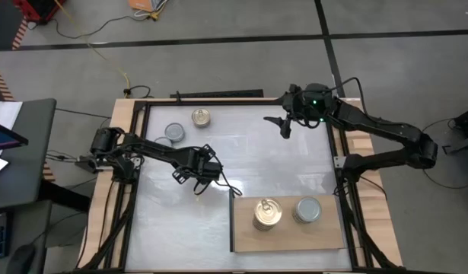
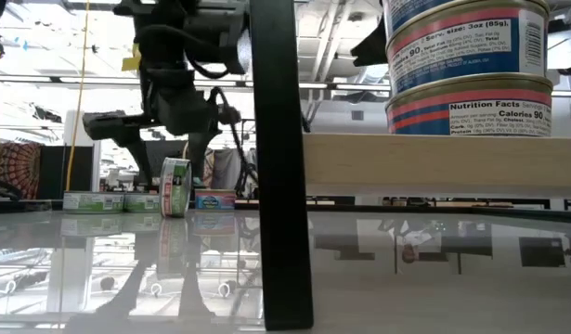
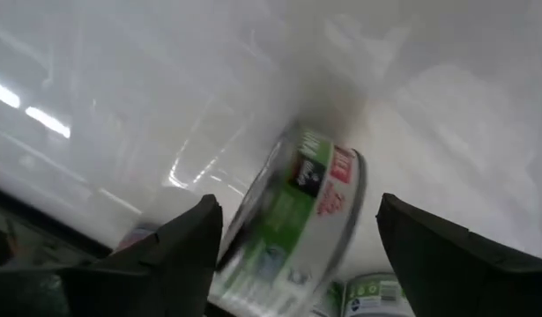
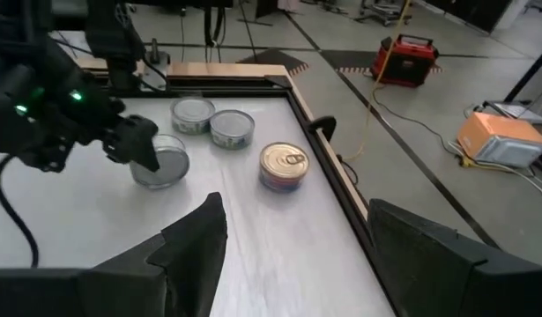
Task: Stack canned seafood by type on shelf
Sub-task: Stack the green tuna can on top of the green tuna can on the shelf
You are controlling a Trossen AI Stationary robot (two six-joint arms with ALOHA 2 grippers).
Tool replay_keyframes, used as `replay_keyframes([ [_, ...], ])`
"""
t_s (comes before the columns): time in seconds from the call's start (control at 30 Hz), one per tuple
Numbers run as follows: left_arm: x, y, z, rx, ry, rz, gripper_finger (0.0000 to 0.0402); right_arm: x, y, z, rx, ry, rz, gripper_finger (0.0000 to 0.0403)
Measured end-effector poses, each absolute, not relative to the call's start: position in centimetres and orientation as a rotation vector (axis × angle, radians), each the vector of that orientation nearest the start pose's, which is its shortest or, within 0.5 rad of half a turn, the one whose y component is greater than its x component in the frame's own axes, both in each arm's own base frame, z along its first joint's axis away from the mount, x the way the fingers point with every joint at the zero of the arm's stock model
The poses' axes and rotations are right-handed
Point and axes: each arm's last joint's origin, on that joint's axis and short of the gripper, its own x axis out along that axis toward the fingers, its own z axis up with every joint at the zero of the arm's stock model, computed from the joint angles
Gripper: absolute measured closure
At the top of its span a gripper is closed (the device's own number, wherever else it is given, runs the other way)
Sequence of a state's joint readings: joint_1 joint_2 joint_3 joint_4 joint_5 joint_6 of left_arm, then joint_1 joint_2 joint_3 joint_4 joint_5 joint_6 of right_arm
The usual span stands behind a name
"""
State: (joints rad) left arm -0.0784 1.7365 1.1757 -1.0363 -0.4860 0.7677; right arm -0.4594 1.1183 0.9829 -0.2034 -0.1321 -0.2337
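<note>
My left gripper (image 1: 196, 173) is at the table's middle left, closing on a green-label tin (image 3: 297, 220) that stands on edge; it also shows in the low view (image 2: 175, 187) and the right wrist view (image 4: 163, 163). My right gripper (image 1: 283, 126) hangs open and empty over the far middle, its fingers wide apart in its wrist view (image 4: 297, 255). Two silver-lid tins (image 1: 171, 136) and a gold-lid tin (image 1: 201, 117) rest flat at the far left. The wooden shelf (image 1: 325, 236) lies at the near right, bearing a gold-lid stack (image 1: 266, 214) and a silver-lid tin (image 1: 308, 209). My left gripper has the tin between its two fingers, one finger (image 3: 187, 251) by each flat face, the labelled side wall (image 3: 293, 198) toward the wrist camera. The fingers come from above, pointing down. The tin is on edge, slightly tilted, its lower rim (image 2: 175, 213) at or just above the table.
A dark upright strip (image 2: 276, 167) stands at the shelf's left end, close to the low camera. Wooden side rails (image 1: 125, 152) border the table. The shelf board (image 2: 434, 162) shows raised, with stacked tins (image 2: 466, 65) on it. Bare table surface lies between the two arms.
</note>
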Motion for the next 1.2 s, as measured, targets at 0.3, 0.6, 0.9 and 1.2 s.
replay_keyframes([
  [0.3,28.8,-0.1,17.0,1.236,1.702,-0.378,0.0206,22.5,-10.1,33.6,-0.142,0.347,-0.262,0.0101],
  [0.6,28.8,0.0,17.0,1.208,1.717,-0.224,0.0281,22.5,-10.1,33.7,-0.143,0.34,-0.264,0.0101],
  [0.9,29.2,-1.7,20.7,1.062,1.624,0.039,0.0281,22.5,-10.2,33.8,-0.134,0.331,-0.271,0.0101],
  [1.2,27.0,-4.6,24.2,0.787,1.436,0.229,0.0281,22.7,-10.2,34.1,-0.11,0.29,-0.277,0.0101],
])
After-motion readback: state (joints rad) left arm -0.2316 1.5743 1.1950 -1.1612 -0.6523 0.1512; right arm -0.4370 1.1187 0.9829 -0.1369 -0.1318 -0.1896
